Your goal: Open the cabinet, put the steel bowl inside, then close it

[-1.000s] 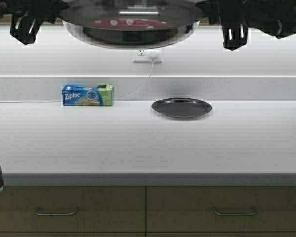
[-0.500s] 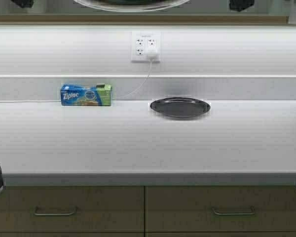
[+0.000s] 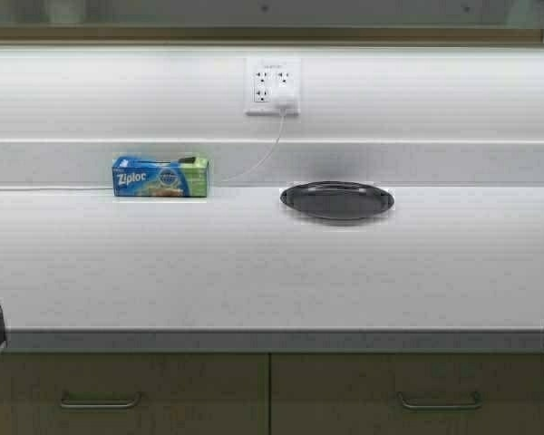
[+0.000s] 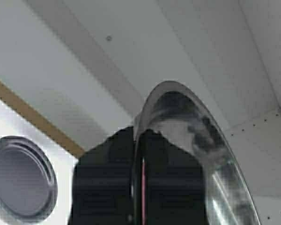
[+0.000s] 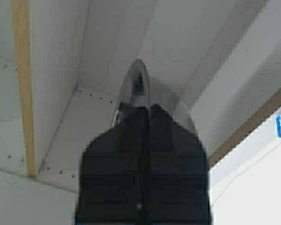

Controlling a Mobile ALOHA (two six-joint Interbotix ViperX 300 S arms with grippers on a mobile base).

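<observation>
Wrist views show both hands [image 4: 138,140] [image 5: 143,117] clamped on the steel bowl [image 4: 210,154] rim

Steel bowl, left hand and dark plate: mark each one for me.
steel bowl [image 4: 210,140], left wrist view, on its shiny outer wall near the rim.
left hand [image 4: 140,154], left wrist view, where its fingers pinch the bowl's rim.
dark plate [image 3: 336,199], high view, on its centre.

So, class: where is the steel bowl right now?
Out of the high view; both wrist views show the steel bowl gripped by its rim in both claws, raised in front of the pale cabinet.
</observation>
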